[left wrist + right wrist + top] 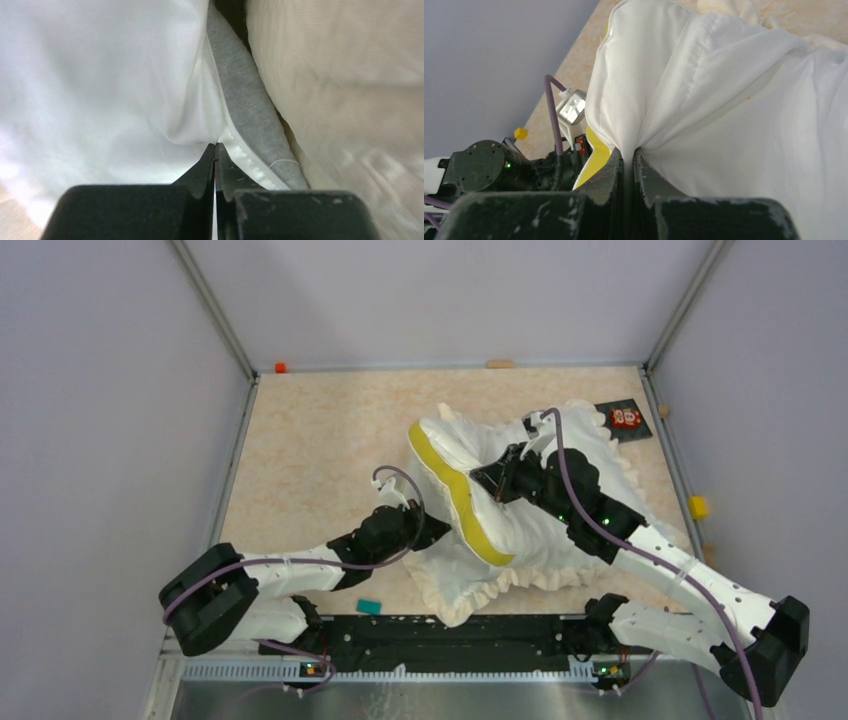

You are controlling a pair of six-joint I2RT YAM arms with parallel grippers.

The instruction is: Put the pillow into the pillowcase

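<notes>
The pillow (450, 443), white with a yellow band (462, 498), stands tilted up on its edge at the table's middle. It rests on the frilly cream pillowcase (470, 585), which lies spread under and behind it. My right gripper (492, 488) is shut on a fold of the pillow's white cover; in the right wrist view the fold (724, 100) bunches into the gripper (628, 150) beside the yellow band (596, 157). My left gripper (428, 530) is at the pillow's lower left. In the left wrist view it (215, 146) is shut on a satin hem (242, 157) of the pillowcase (350, 75).
A black card with a red figure (626, 418) lies at the back right. A yellow block (698, 506) sits at the right edge and a teal block (370, 607) near the left arm's base. An orange piece (281, 367) is at the back left corner. Grey walls enclose the table.
</notes>
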